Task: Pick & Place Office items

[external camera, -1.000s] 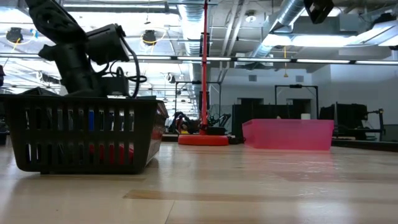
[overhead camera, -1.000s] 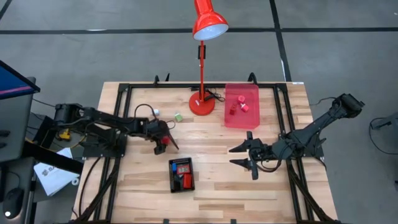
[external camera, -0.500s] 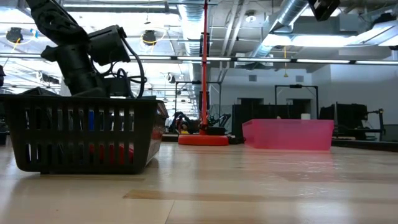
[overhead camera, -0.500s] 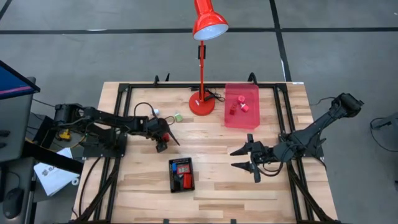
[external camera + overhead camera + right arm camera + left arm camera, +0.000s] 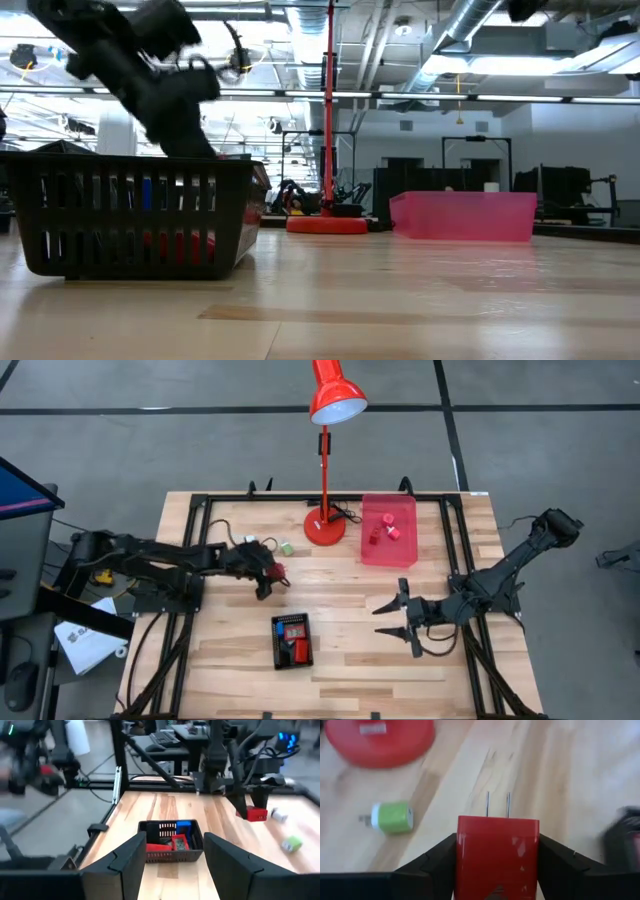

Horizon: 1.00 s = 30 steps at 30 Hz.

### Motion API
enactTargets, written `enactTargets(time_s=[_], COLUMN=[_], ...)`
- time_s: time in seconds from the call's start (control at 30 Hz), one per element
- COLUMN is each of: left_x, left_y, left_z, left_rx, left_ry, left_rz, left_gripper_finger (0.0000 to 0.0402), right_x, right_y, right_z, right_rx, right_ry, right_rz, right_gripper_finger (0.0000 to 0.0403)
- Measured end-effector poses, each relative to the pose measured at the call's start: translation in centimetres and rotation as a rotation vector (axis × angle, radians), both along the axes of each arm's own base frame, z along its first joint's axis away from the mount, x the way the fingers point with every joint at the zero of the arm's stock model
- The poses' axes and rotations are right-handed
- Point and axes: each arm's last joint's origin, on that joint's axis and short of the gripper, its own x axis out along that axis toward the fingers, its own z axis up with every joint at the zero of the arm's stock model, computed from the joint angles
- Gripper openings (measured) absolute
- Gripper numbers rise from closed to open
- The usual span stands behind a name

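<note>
On the wooden table point(image 5: 340, 660), the left gripper point(image 5: 270, 574) pinches a red plug adapter point(image 5: 497, 855) at the far left, lifted clear of the boards. It looks mid-carry; next it must reach the black basket point(image 5: 292, 641) and let go. The right gripper point(image 5: 400, 619) waits right of the basket, fingers spread, holding nothing.

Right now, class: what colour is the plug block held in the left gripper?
Red. The plug block shows best in the left wrist view, clamped in the left gripper.
</note>
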Motion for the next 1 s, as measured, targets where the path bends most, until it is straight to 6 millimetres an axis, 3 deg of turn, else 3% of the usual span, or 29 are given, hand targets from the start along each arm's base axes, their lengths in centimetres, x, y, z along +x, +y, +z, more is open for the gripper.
enactTargets(time_s=[0.2, 0.4, 0.67, 0.83, 1.0], left_x=[-1.0, 0.2, 4.9, 8.3, 10.4], left_y=[-0.9, -3.0, -6.5, -8.7, -10.0], left_z=[3.3, 3.3, 4.6, 6.8, 8.1], left_rx=[-0.117, -0.256, -0.306, -0.29, -0.285], left_ry=[-0.216, -0.273, -0.334, -0.383, -0.403], left_rz=[-0.156, -0.292, -0.455, -0.586, -0.668], left_gripper_finger=[0.0209, 0.0208, 0.0209, 0.0209, 0.0209], right_x=[-0.1, 1.2, 5.6, 7.8, 8.8], right_y=[0.9, 2.3, 3.9, 4.8, 5.3], right_z=[0.0, -0.8, -0.3, 0.1, 0.6], right_rx=[-0.283, -0.558, -0.65, -0.678, -0.679], right_ry=[-0.06, -0.08, -0.026, 0.026, 0.033], right_rz=[0.096, 0.163, 0.141, 0.14, 0.132], right_gripper_finger=[0.0191, 0.0191, 0.0197, 0.0233, 0.0271])
